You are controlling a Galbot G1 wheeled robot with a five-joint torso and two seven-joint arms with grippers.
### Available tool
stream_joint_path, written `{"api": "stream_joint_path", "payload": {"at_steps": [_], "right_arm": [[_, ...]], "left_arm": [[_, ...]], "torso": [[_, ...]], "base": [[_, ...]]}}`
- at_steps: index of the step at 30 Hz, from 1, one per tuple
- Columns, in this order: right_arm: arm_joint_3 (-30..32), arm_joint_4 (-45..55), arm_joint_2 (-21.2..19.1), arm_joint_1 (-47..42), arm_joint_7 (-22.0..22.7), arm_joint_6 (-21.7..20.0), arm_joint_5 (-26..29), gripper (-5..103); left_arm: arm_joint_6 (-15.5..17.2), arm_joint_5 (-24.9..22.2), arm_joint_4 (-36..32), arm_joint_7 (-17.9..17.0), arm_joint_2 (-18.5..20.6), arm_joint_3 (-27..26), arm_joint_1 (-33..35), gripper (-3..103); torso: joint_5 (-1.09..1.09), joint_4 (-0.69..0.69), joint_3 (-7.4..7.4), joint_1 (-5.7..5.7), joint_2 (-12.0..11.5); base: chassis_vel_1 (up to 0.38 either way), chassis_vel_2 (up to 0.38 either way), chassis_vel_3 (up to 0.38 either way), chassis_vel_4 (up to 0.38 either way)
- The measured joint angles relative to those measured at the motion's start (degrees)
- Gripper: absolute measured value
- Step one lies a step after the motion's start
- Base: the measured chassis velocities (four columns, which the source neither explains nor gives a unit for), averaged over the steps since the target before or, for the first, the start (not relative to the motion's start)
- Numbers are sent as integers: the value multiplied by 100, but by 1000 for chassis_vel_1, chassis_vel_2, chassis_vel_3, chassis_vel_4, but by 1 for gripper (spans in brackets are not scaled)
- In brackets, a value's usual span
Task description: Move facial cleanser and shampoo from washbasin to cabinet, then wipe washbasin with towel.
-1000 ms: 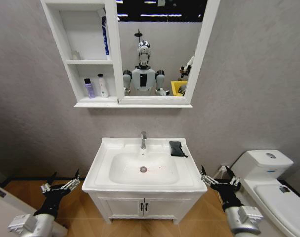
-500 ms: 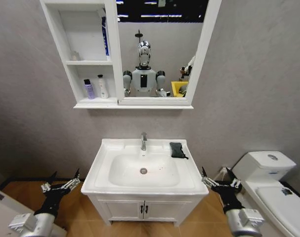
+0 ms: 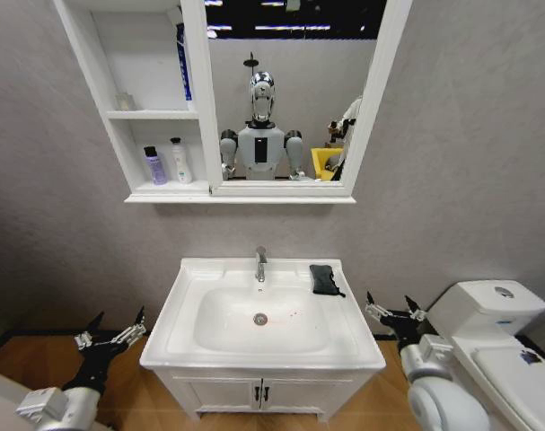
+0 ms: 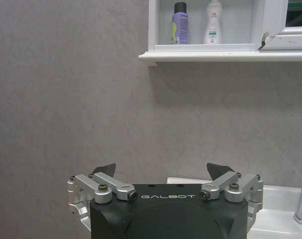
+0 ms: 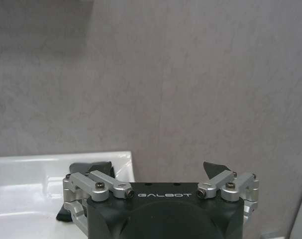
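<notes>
Head view: cabinet [image 3: 119, 135] lower shelf holds 2 bottles, purple bottle [image 3: 152, 165] beside white bottle [image 3: 178, 160]. Washbasin [image 3: 209, 337] bowl bare; small black towel [image 3: 323, 278] folded on back right rim near faucet [image 3: 260, 263]. Left gripper [image 3: 110, 337] and right gripper [image 3: 391, 312] flank the basin low, fingers spread, holding nothing.
Left wrist view: both bottles upright on the shelf, open wall below.
Right wrist view: towel lies at the basin's corner.
</notes>
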Motion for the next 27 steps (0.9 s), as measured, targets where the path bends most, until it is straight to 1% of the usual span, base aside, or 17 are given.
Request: {"api": "stream_joint_path", "payload": {"at_steps": [2,3,4,5,6,8,9,11,12,15,16,18,21,22,24,26,27], "right_arm": [[-336,-518,-250,459,26,-126,142,100],[-336,-518,-250,459,26,-126,142,100],[-526,-878,-368,755,21,-112,109,100],[-684,-1236,-485,1070,-48,-28,38,100],[-684,-1236,-485,1070,-48,-28,38,100],[-979,-1906,-702,1668,-161,148,-74,100],[-979,-1906,-702,1668,-161,148,-74,100],[-1227,-2498,-820,2161,-186,225,-99,100],[-1227,-2498,-820,2161,-186,225,-99,100],[-1695,-3387,-864,2923,-230,247,-44,100],[-1695,-3387,-864,2923,-230,247,-44,100],[-1968,-3706,-824,3323,-252,216,100,100],[-2173,-3798,-785,3537,-241,120,295,100],[-2412,-3812,-749,3696,-216,28,455,100],[-2548,-3826,-702,3786,-199,-39,496,100],[-2736,-3902,-507,3916,11,-157,558,100],[-2736,-3902,-507,3916,11,-157,558,100]], "left_arm": [[0,0,0,-1,1,-1,0,100],[0,0,0,-1,1,-1,0,100],[1,0,0,-1,1,1,0,100],[1,-1,1,-1,2,1,0,100],[1,-1,1,-1,2,1,0,100],[1,-1,0,-1,2,1,0,100],[1,-1,0,-1,2,1,0,100],[1,-1,1,-1,2,1,0,100],[1,-1,1,-1,2,1,0,100],[1,-1,1,-1,2,1,0,100],[1,-1,1,-1,2,1,0,100],[1,-1,1,0,2,1,-1,100],[1,-1,0,-1,1,1,-1,100],[1,-1,0,0,2,1,0,100],[1,-1,1,0,2,1,0,100],[1,-1,1,0,2,1,0,100],[1,-1,1,0,2,1,0,100]], "torso": [[-1,4,1,2,-1],[-1,4,1,2,-1],[1,3,1,2,-1],[1,2,2,3,-1],[1,2,2,3,-1],[-2,2,1,3,-1],[-2,2,1,3,-1],[0,0,1,3,-1],[0,0,1,3,-1],[0,0,1,3,-1],[0,0,1,3,-1],[-2,1,1,4,-1],[-2,2,1,3,-1],[-3,3,1,4,-1],[-3,1,1,3,-1],[-3,1,0,3,-1],[-3,1,0,3,-1]], "base": [[0,0,0,0],[0,0,0,0],[0,0,0,0],[0,0,0,0],[0,0,0,0],[0,0,0,0],[0,0,0,0],[0,0,0,0],[0,0,0,0],[0,0,0,0],[0,0,0,0],[0,0,0,0],[0,0,0,0],[0,0,0,0],[0,0,0,0],[0,0,0,0],[0,0,0,0]]}}
